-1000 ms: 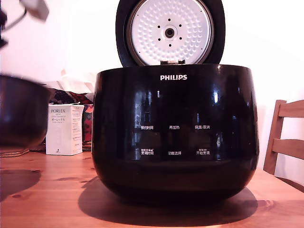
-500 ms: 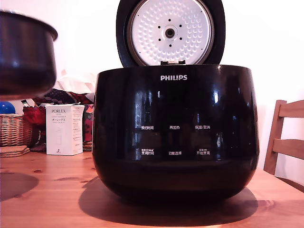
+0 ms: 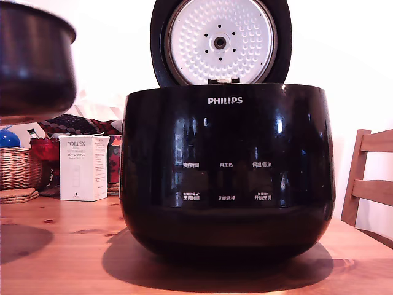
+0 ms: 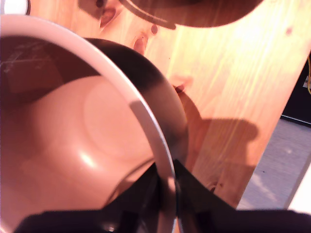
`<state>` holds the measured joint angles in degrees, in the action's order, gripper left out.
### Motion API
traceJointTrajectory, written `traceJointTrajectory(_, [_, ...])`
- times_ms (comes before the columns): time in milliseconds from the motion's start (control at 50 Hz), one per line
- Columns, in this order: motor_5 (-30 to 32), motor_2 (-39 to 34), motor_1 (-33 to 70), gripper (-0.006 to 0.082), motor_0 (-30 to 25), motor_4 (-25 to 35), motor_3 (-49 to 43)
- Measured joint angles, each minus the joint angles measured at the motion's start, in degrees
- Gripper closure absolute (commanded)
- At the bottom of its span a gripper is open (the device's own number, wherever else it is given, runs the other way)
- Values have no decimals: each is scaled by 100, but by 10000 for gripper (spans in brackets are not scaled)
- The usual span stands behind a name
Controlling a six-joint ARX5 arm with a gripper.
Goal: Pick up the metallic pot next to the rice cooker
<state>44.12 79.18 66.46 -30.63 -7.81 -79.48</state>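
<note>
The metallic pot (image 3: 34, 61) hangs in the air at the exterior view's upper left, well above the wooden table (image 3: 61, 258) and apart from the rice cooker (image 3: 227, 172). It is dark, with a thin pale rim. In the wrist view I look into the pot (image 4: 82, 136), and my gripper (image 4: 166, 191) is shut on its rim, one finger inside the wall and one outside. The arm itself is out of sight in the exterior view. The glossy black Philips cooker stands mid-table with its lid (image 3: 220, 42) raised, showing the dimpled silver plate.
Behind the pot stand a white PORLEX box (image 3: 83, 167), a wicker basket (image 3: 18, 167) and a blue ball (image 3: 8, 138). A wooden chair (image 3: 368, 178) is at the exterior view's right. The wrist view shows the table's edge and grey floor (image 4: 277, 170) beyond.
The pot has risen from table height to the upper left of the exterior view, then crept slightly toward the cooker. The cooker has not moved.
</note>
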Motion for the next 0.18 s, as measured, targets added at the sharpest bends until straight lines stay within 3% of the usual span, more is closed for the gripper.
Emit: traceJointTrajectory(180, [-9, 2, 0, 791, -15, -2, -2])
